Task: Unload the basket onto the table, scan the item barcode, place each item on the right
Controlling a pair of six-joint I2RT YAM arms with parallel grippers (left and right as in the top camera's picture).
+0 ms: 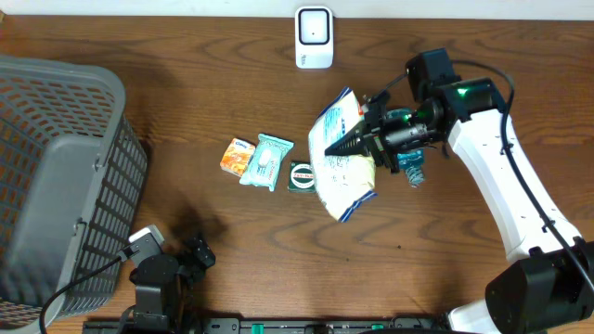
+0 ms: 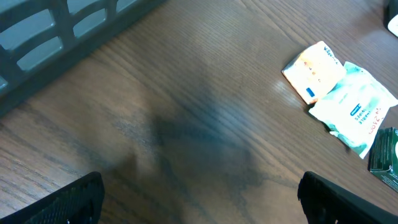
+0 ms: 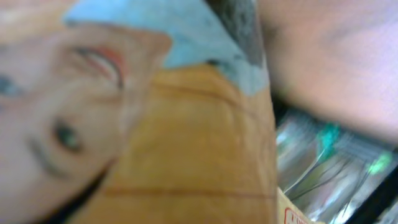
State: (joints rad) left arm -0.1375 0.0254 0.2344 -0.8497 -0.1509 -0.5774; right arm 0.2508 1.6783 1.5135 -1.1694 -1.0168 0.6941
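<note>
Left of the right gripper (image 1: 345, 145) and just beside its bag (image 1: 345, 181), a tin (image 1: 301, 176), a wipes pack (image 1: 265, 160) and a packet (image 1: 238, 156) lie in a row. A scanner (image 1: 314, 37) stands behind the gripper, and a basket (image 1: 111, 195) sits far left.

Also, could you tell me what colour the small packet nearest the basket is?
The packet is orange and white; clearest in the left wrist view.

The right gripper (image 1: 342, 147) is clamped on a white snack bag (image 1: 348, 181) over the wooden table (image 1: 445, 250), near a white barcode scanner (image 1: 314, 37). Just beside the bag, in a row toward the grey mesh basket (image 1: 56, 176), lie a dark green box (image 1: 302, 176), a mint wipes packet (image 1: 267, 161) and an orange packet (image 1: 238, 156).
</note>
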